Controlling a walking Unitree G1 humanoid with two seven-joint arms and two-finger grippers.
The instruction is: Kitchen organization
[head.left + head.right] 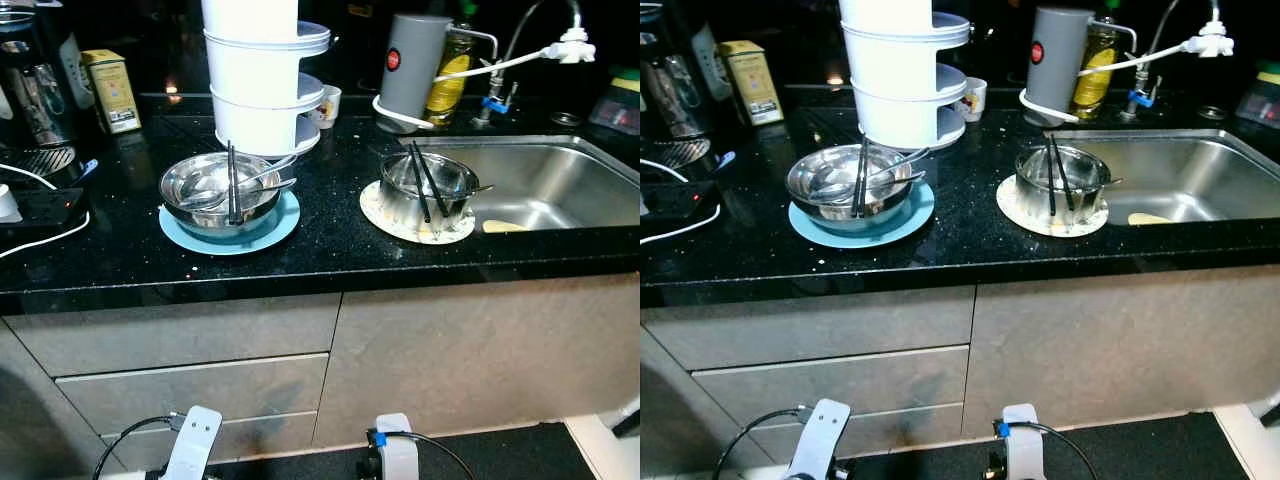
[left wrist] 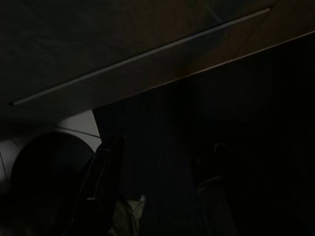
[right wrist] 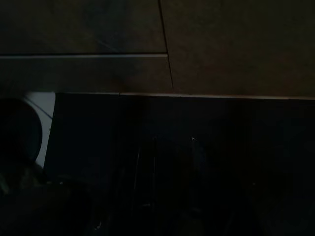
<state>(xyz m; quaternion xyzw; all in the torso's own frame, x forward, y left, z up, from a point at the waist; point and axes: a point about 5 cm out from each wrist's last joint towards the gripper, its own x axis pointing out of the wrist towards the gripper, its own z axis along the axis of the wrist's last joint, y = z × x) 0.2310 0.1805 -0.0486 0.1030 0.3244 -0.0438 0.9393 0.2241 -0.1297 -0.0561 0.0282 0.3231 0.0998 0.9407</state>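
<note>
A steel bowl (image 1: pixel 205 200) with black chopsticks (image 1: pixel 232 180) and a spoon (image 1: pixel 255 186) sits on a blue plate (image 1: pixel 272 234) on the black counter. A second steel bowl (image 1: pixel 450 178), also holding chopsticks (image 1: pixel 424 182), rests on a patterned plate (image 1: pixel 382 214) beside the sink (image 1: pixel 560 180). Both arms hang low in front of the cabinet, the left wrist (image 1: pixel 194 438) and the right wrist (image 1: pixel 396 450) at the bottom of the eye view. In the dark left wrist view, my left gripper (image 2: pixel 167 142) has its fingers (image 2: pixel 104 172) apart with nothing between them. My right gripper (image 3: pixel 170 147) is barely visible in the dark.
A white stacked container (image 1: pixel 260 80) stands behind the left bowl, with a small cup (image 1: pixel 328 104) beside it. A grey jug (image 1: pixel 410 65), an oil bottle (image 1: pixel 450 88) and a faucet (image 1: pixel 495 95) stand at the back. A yellow box (image 1: pixel 112 90), a coffee machine (image 1: pixel 30 85) and a power strip (image 1: pixel 40 205) are on the left. Drawers (image 1: pixel 190 385) are below.
</note>
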